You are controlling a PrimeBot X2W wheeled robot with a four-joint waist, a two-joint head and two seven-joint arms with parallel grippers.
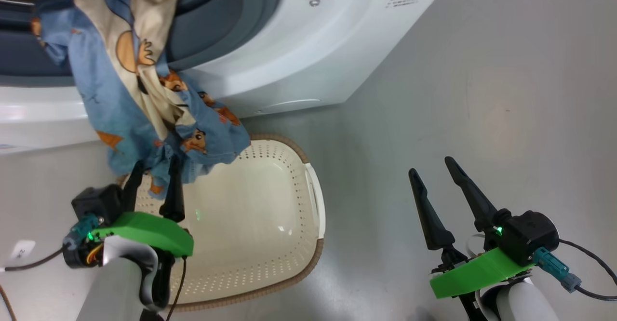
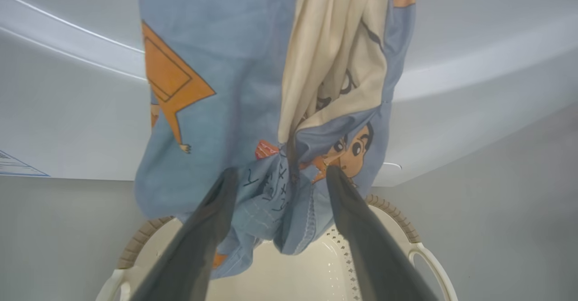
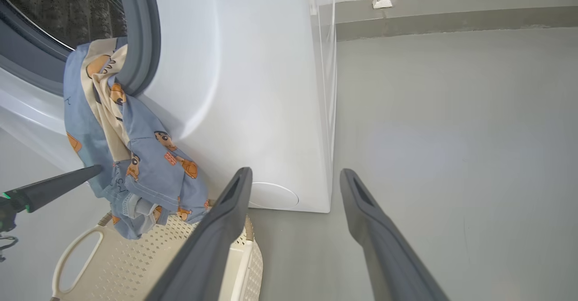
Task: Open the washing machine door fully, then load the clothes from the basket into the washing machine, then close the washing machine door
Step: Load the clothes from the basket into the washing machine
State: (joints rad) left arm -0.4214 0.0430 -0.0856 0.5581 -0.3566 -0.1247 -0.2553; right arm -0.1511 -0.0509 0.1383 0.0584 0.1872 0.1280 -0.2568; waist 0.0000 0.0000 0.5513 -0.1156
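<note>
The left fingers (image 2: pixel 212 224) stand apart, unclamped, the tail of the light blue cartoon-print clothes (image 2: pixel 216 88) drooping between them; the right fingers (image 3: pixel 226 224) are spread and empty. The fabric hangs from the mouth of the big white front-loading washing machine (image 1: pixel 299 46) — its lower end over the cream perforated plastic basket (image 1: pixel 315 186). Soft, light, limp, it should bunch easily — pinch the gathered lower folds. Smooth grey floor (image 1: pixel 482 94) runs past the machine.

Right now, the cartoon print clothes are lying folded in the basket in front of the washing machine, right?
No. The clothes hang from the opening of the washing machine, down its front toward the basket in front of it; the right wrist view shows this.
</note>
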